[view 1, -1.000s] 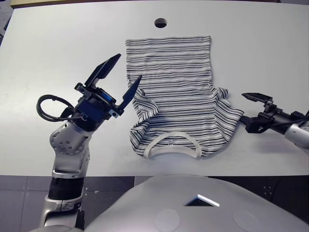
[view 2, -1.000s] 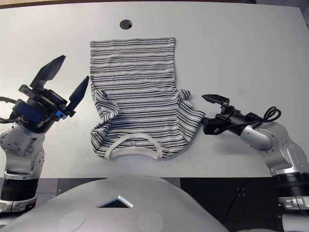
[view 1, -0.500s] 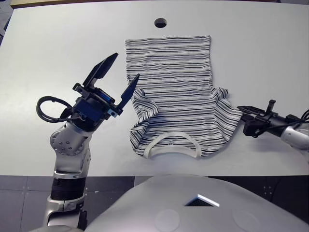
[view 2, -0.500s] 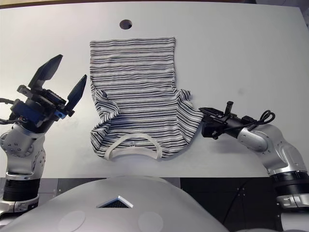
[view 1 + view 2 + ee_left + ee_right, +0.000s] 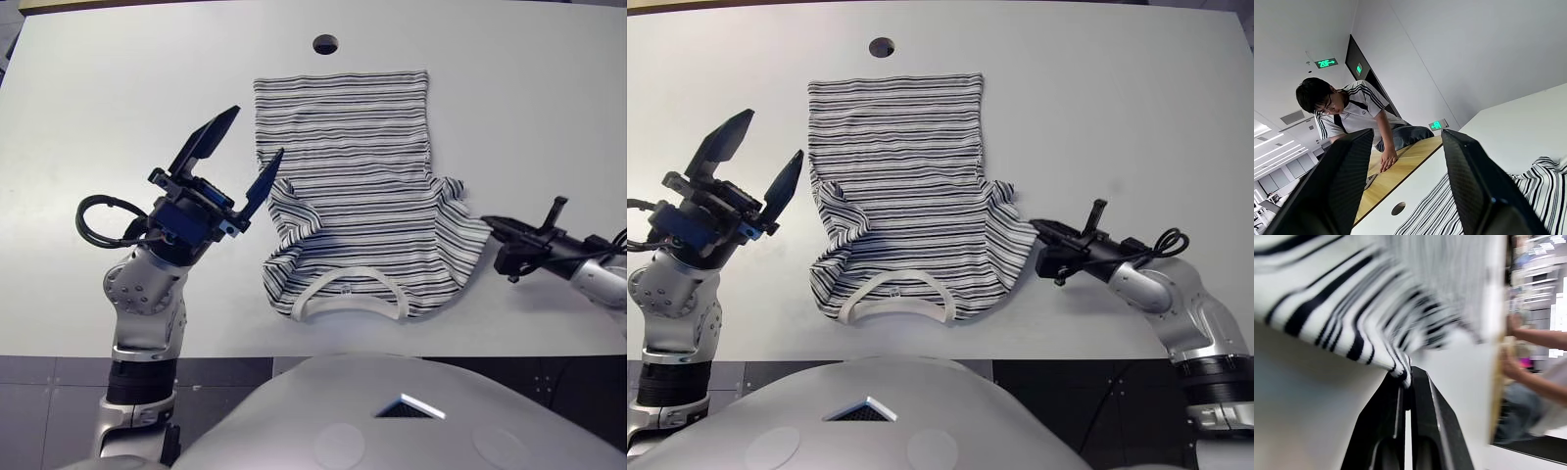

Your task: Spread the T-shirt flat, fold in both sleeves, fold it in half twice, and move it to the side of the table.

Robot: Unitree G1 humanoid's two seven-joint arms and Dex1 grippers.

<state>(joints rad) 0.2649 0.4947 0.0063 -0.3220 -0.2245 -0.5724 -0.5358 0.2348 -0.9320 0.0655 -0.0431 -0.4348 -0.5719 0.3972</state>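
T-shirt (image 5: 358, 186) was seen laid on the white tabletop (image 5: 118, 98), roughly mid-width, striped black and white, with the white collar (image 5: 348, 289) at the near edge towards the robot and the hem at the far side. A round hole (image 5: 325, 44) in the tabletop was located just past the hem, near its middle. The far half of the shirt was lying flat as a plain rectangle; the near half was wider and rumpled. The left sleeve (image 5: 286, 211) was bunched in folds at the shirt's left edge, and the right sleeve (image 5: 460, 220) was spread out towards the right. Left gripper (image 5: 259, 131) was held raised above the tabletop just left of the shirt, its fingers set wide apart with nothing between them; in the head view one fingertip was lined up with the shirt's left edge, and contact could not be confirmed. In the left wrist view the two fingers (image 5: 1347, 181) were seen well separated, with striped cloth below them. Right gripper (image 5: 1036, 227) was set low at the tabletop against the right sleeve's outer edge. In the right wrist view its fingers (image 5: 1422, 411) were pressed together, and the sleeve's striped edge was pinched at their tips.
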